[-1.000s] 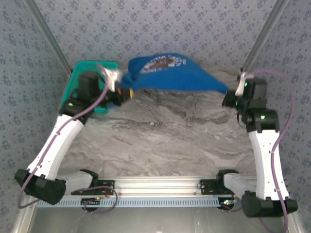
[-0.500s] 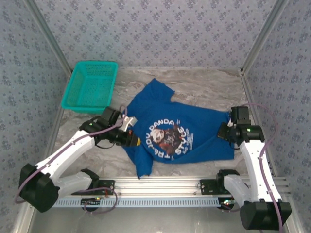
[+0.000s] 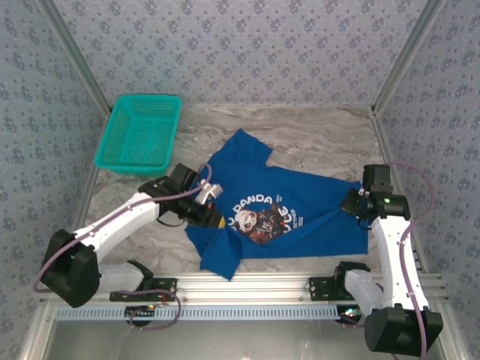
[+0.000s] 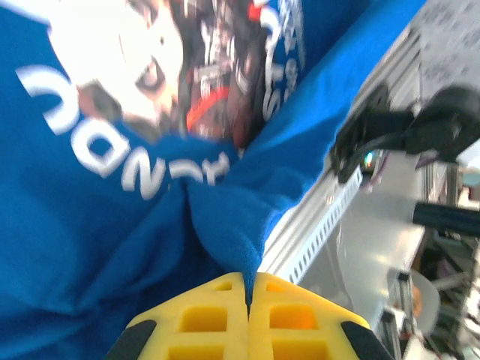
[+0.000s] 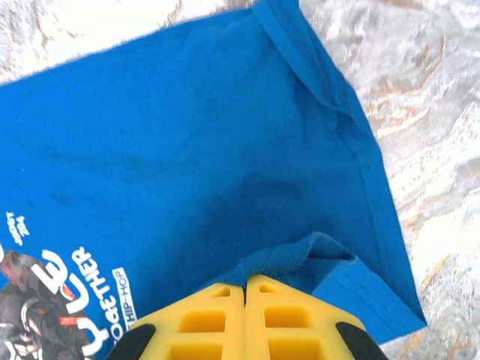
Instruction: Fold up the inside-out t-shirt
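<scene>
I am pinching the t-shirt with the left hand and the right hand while it is lying spread print-up on the worktop, so I judge no fold is done yet.

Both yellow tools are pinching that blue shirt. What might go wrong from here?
1. The left tool and right tool each pinch only a small bunch of the royal-blue cotton t-shirt; a pull may slip it free.
2. The shirt's near corner lies by the silver metal rail and might snag there.
3. The cloth lies wrinkled, so a fold may come out crooked.
</scene>
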Robot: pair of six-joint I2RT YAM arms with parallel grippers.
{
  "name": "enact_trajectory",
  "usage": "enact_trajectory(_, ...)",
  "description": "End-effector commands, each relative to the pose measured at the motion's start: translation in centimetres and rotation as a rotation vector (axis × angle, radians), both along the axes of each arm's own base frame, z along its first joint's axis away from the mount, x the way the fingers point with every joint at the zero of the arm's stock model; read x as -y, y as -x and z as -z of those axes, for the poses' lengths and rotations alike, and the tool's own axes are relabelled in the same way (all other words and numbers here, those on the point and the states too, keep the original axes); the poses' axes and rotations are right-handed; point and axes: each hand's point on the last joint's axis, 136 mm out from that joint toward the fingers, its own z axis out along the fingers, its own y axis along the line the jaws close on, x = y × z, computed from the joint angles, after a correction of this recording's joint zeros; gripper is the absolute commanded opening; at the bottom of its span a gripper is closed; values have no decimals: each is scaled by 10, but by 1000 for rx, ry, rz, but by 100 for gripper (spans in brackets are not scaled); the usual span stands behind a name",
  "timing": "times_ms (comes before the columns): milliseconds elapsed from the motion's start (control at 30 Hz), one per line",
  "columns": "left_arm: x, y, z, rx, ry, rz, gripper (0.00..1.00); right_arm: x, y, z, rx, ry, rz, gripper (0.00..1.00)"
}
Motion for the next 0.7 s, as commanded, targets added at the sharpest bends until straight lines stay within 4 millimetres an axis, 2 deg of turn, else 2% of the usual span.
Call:
enact_trajectory(0,-7,-47,-34,154,61,-114,0,5,-20,-24,114,14,22,0)
enact_trajectory(133,-20,-75,-59,263,42,-193,0,-1,-31,-25,117,0,-21,0)
enact_trajectory(200,-29,-87,-81,376,30,-241,0,-3,-36,-40,169,11,-53,0)
enact_trajectory(233,-35,-93,-96,442,34,-272,0,-5,-41,-55,217,23,-76,0)
enact_trajectory(300,-47,-107,-134,602,29,-344,0,-9,-49,-93,324,49,-116,0)
enact_trajectory(400,-68,-113,-208,869,25,-439,0,-18,-52,-170,510,101,-182,0)
enact_trajectory(467,-87,-103,-264,1063,18,-498,0,-19,-43,-218,593,167,-209,0)
enact_trajectory(533,-109,-87,-311,1220,9,-562,0,-18,-28,-265,687,220,-213,0)
enact_trajectory(667,-143,-44,-384,1428,44,-649,0,-22,12,-339,871,253,-230,0)
